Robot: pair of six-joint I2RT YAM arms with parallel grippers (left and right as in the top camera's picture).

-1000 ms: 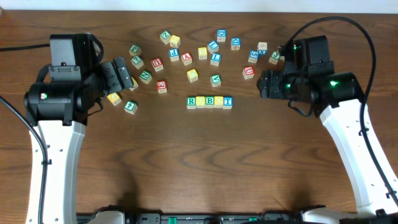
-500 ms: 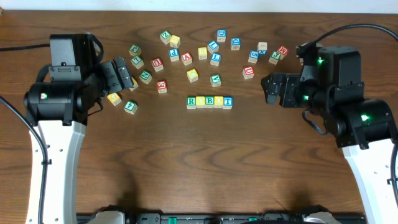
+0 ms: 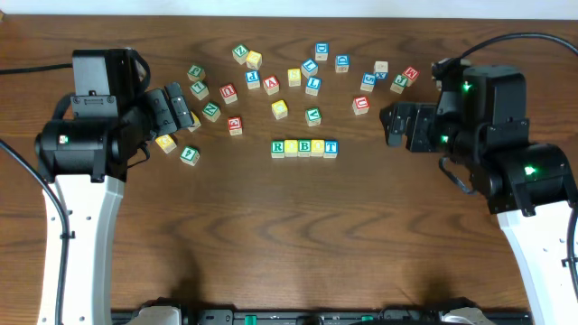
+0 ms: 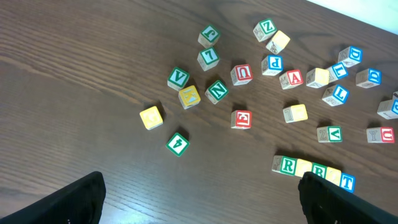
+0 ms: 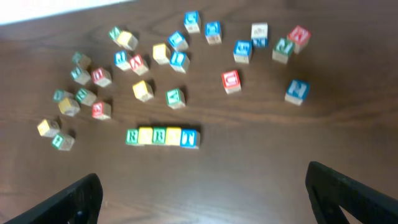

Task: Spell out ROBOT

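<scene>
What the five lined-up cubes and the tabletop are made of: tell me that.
The row of cubes looks like pale wood, matte: bare light edges show around the printed green, yellow and blue faces. The table looks like dark brown wood with a slight sheen: streaky grain runs across it, though solid wood, veneer or laminate cannot be told.

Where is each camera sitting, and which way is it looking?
Overhead: above the brown wooden table, looking straight down; both white arms show, left gripper and right gripper open either side of the row of small wooden letter cubes.
Left wrist: on the left arm, looking down at the row; its dark fingers frame the bottom.
Right wrist: on the right arm, looking down at the row; its dark fingers show below.
Shared: all see the row and scattered cubes.
</scene>
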